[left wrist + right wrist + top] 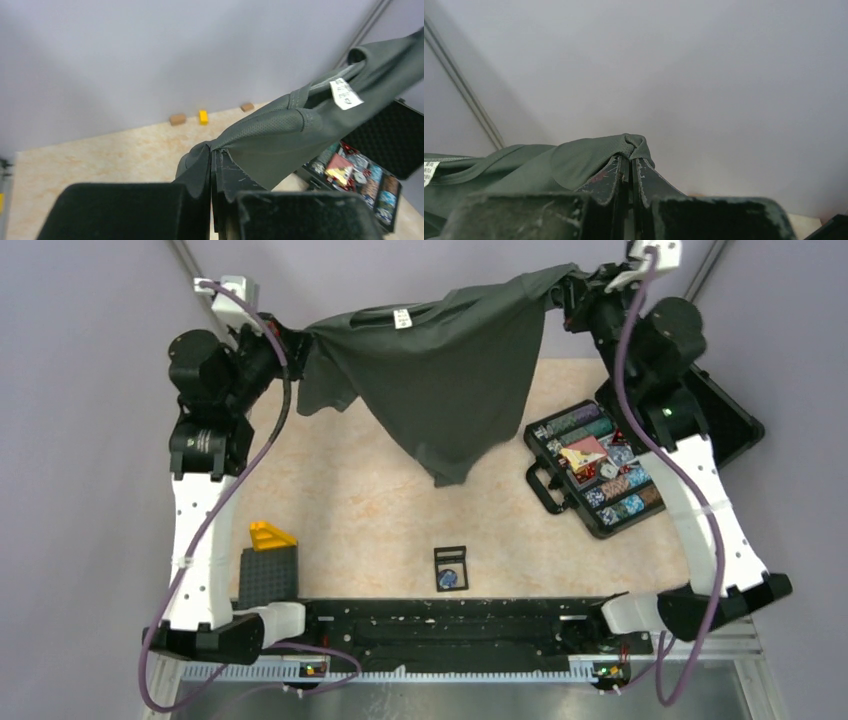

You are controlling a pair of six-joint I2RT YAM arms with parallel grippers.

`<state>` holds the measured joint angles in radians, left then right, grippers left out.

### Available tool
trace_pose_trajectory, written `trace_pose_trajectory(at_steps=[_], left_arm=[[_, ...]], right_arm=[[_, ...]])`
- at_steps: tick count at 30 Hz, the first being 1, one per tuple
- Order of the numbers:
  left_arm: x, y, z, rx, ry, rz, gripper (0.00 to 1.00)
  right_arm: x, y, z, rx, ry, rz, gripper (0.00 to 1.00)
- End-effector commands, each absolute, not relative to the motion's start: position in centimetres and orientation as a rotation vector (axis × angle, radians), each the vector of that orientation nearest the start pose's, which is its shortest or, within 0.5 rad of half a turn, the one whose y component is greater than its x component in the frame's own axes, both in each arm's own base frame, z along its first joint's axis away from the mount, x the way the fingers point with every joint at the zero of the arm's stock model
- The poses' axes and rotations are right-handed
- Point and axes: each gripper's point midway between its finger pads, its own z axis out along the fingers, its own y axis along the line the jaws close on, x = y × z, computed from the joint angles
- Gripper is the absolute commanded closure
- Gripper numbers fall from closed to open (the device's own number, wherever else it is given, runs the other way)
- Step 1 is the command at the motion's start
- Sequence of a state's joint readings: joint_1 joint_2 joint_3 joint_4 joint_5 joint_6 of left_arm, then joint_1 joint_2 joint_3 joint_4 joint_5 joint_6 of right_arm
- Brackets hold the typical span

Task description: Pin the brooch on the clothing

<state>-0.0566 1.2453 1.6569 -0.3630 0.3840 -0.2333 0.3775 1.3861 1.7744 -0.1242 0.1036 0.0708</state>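
HOLD | You have left gripper (pixel 212 155) and right gripper (pixel 630 162) jaws clamped on the clothing (pixel 440 370) at its shoulders, raised, likely for spreading | brooch (pixel 449 579) lies on desk (pixel 350 510), near edge, well apart.

Open black case (pixel 600 475) of coloured chips, right of centre. Small black square frame (pixel 451 553), lower centre. Black studded block (pixel 268 577), yellow piece (pixel 270 535) at its top edge, lower left. Beige marbled tabletop (pixel 370 510).
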Motion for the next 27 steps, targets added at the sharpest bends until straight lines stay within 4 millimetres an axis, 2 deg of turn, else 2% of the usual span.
trace_pose_trajectory(at_steps=[1, 5, 8, 11, 14, 17, 19, 24, 27], left_arm=[[30.9, -6.6, 55.4, 0.171, 1.379, -0.321, 1.0], [26.2, -5.4, 58.9, 0.164, 1.29, -0.247, 1.0], [23.4, -5.0, 60.9, 0.166, 1.251, -0.23, 1.0], [21.4, -4.8, 62.6, 0.165, 1.217, -0.216, 1.0], [20.5, -3.9, 63.7, 0.129, 1.181, -0.182, 1.0], [21.9, -3.0, 63.4, 0.079, 1.201, -0.151, 1.0], [23.8, -3.0, 62.5, 0.072, 1.237, -0.147, 1.0], [30.8, -2.4, 59.0, 0.034, 1.339, -0.107, 1.0], [36.0, -2.3, 56.2, 0.02, 1.409, -0.082, 1.0]], right_arm=[[30.5, 12.2, 64.5, -0.153, 0.997, 0.387, 1.0], [25.6, 12.6, 65.2, -0.268, 0.921, 0.441, 1.0], [22.7, 13.0, 65.4, -0.338, 0.887, 0.488, 1.0], [20.9, 13.6, 65.2, -0.389, 0.873, 0.533, 1.0], [20.6, 13.8, 64.6, -0.398, 0.88, 0.555, 1.0], [22.6, 13.3, 63.5, -0.334, 0.934, 0.526, 1.0], [24.7, 12.7, 62.5, -0.272, 0.988, 0.486, 1.0], [30.7, 11.9, 58.8, -0.155, 1.079, 0.368, 1.0], [35.6, 12.3, 55.6, -0.115, 1.146, 0.289, 1.0]])
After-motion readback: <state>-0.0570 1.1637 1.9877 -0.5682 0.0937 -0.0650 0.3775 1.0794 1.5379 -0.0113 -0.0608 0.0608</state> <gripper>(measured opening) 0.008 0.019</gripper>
